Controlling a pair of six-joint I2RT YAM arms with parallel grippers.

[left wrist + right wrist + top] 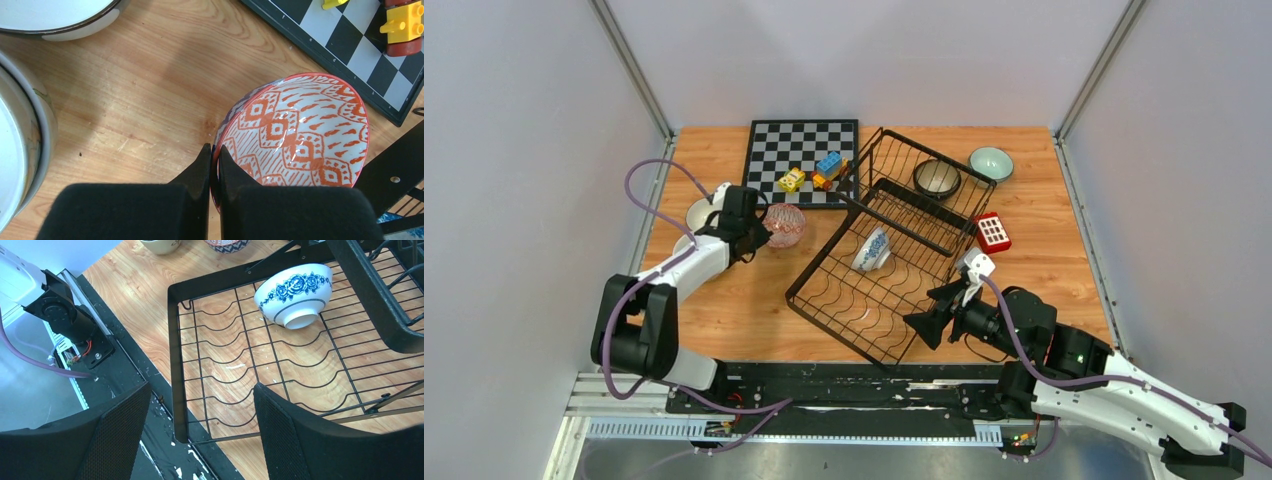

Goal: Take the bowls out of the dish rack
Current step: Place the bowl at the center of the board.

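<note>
Left wrist view is showing the left gripper (214, 152) clamping the rim of an orange-patterned bowl (300, 132) over the wooden table (150, 90), the chessboard (345, 45) edge lying close at two o'clock and white bowls (30, 130) crowding nine to eleven. The right gripper (202, 400) is hanging with jaws apart above the near corner of the dish rack (173, 340); bare grid is stretching toward a blue-flowered bowl (295, 287) tipped on its side at one o'clock.
</note>
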